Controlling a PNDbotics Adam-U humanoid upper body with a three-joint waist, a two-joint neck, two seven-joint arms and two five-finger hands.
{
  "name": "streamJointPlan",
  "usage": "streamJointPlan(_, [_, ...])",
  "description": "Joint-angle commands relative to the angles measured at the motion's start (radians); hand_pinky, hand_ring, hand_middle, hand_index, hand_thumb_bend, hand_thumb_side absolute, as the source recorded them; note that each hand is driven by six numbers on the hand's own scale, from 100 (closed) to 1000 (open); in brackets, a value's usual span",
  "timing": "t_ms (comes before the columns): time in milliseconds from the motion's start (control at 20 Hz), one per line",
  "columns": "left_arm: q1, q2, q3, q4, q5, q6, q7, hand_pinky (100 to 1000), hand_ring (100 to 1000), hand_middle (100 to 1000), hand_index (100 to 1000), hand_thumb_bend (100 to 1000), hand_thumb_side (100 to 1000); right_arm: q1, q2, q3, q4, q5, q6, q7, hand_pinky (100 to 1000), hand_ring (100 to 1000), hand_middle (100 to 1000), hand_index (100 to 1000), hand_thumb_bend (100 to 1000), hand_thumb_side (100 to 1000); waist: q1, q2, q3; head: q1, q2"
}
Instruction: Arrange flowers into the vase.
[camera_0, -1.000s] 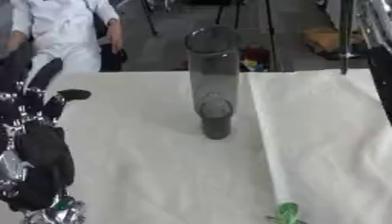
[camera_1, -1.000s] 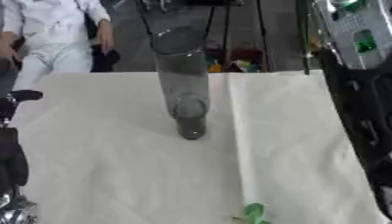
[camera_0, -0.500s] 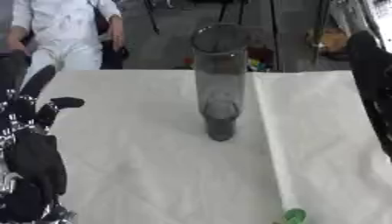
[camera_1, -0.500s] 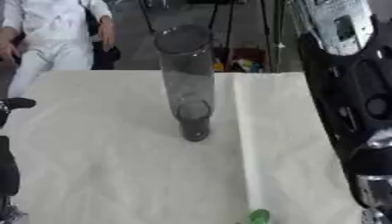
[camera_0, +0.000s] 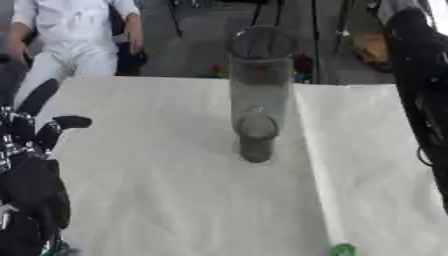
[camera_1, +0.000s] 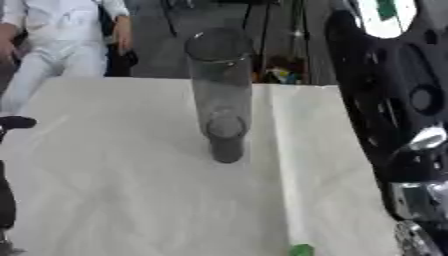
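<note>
Right arm swung in beside vase since earlier frame. Left hand open, empty; right hand unseen. We fear arm toppling tall vase.

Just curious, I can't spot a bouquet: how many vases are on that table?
1: a tall clear vase stands upright mid-table on the white cloth. It looks empty; only a small green bit shows at the near edge.
</note>
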Motion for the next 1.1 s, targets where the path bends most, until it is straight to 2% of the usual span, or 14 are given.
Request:
streamJointPlan(50, [-0.013,0.025,-0.002,-0.015,0.0,-0.001,-0.004,572,851,927,936,430,978,-0.048,-0.014,-0.009,0.008,-0.013,-0.013,-0.015,100,100,100,100,450,434,-0.003,-0.021,0.002,-0.004,-0.017])
streamJointPlan(500, [-0.019,0.032,-0.007,-0.015,0.0,-0.003,-0.009,574,851,927,936,428,976,-0.092,-0.011,-0.01,0.015,-0.078,-0.04,-0.044,100,100,100,100,449,424,-0.02,-0.019,0.017,-0.015,-0.033])
streamJointPlan(1100, [-0.03,0.033,-0.013,-0.015,0.007,-0.006,-0.018,573,852,928,936,426,979,-0.127,-0.003,-0.013,0.014,-0.136,-0.029,-0.059,100,100,100,100,447,403,-0.031,0.0,0.031,-0.021,-0.062])
